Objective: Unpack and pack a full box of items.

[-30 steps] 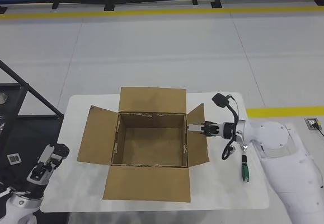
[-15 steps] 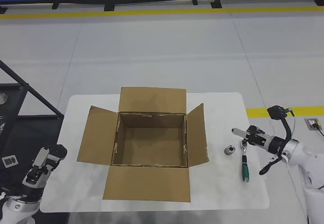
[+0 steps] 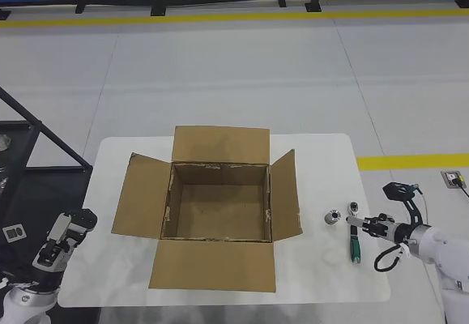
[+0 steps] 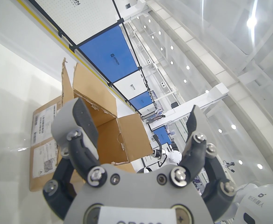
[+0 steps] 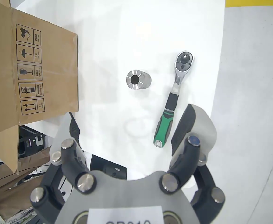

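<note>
**Ratchet wrench** (image 5: 173, 94): chromed steel head and shank with a green-and-black moulded grip. It lies flat on the white tabletop (image 3: 323, 154), to the right of the box. Its long axis runs from the table's far side toward the near edge, head farthest.

**Short slotted steel cylinder with a dark bore** (image 5: 138, 80): stands near the wrench on the box side, not touching it.

**Brown corrugated cardboard box** (image 3: 219, 146): sits mid-table with 4 flaps spread and its matt floor in plain view.

**Right gripper** (image 5: 130, 113): hangs low above the wrench with its 2 ridged fingers spread wide and holding nothing. It points toward the box, crosswise to the tool's axis. The grip lies off toward 1 finger, not centred between the 2. This is by far the nearer arm, so it is the likely one to pack first.

**Left gripper** (image 4: 135, 107): fingers likewise parted and empty, off the table's left edge and well apart from the tools
</note>
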You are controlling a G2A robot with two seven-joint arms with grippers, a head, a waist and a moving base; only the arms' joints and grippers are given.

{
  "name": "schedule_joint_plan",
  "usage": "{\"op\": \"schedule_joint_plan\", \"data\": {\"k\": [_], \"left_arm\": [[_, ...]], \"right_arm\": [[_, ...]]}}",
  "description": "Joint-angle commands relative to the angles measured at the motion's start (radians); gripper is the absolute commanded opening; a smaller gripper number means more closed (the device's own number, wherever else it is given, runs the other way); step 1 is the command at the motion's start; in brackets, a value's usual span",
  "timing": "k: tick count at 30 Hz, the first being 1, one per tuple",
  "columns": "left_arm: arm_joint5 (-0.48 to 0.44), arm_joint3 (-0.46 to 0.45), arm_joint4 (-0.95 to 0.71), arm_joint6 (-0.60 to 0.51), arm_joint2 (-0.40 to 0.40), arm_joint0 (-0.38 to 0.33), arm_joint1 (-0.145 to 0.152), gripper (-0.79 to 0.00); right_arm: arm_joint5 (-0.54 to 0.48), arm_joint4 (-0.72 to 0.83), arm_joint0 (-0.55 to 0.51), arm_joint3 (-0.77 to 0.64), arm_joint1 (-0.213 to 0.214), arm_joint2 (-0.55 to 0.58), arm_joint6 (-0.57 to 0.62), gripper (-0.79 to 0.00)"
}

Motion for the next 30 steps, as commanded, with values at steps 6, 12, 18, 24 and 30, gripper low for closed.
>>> {"op": "schedule_joint_plan", "data": {"k": [6, 12, 18, 24, 30], "left_arm": [[0.0, 0.0, 0.0, 0.0, 0.0, 0.0, 0.0, 0.0], [0.0, 0.0, 0.0, 0.0, 0.0, 0.0, 0.0, 0.0], [0.0, 0.0, 0.0, 0.0, 0.0, 0.0, 0.0, 0.0], [0.0, 0.0, 0.0, 0.0, 0.0, 0.0, 0.0, 0.0], [0.0, 0.0, 0.0, 0.0, 0.0, 0.0, 0.0, 0.0]], "right_arm": [[0.001, -0.012, -0.004, -0.01, 0.0, -0.005, -0.012, 0.0], [0.217, -0.369, 0.046, -0.063, 0.003, -0.157, 0.07, 0.0], [0.298, -0.511, 0.162, 0.07, -0.008, -0.286, 0.12, 0.0], [0.27, -0.466, 0.252, 0.237, -0.021, -0.329, 0.088, 0.0], [0.257, -0.463, 0.293, 0.33, -0.027, -0.352, 0.058, -0.299]]}}
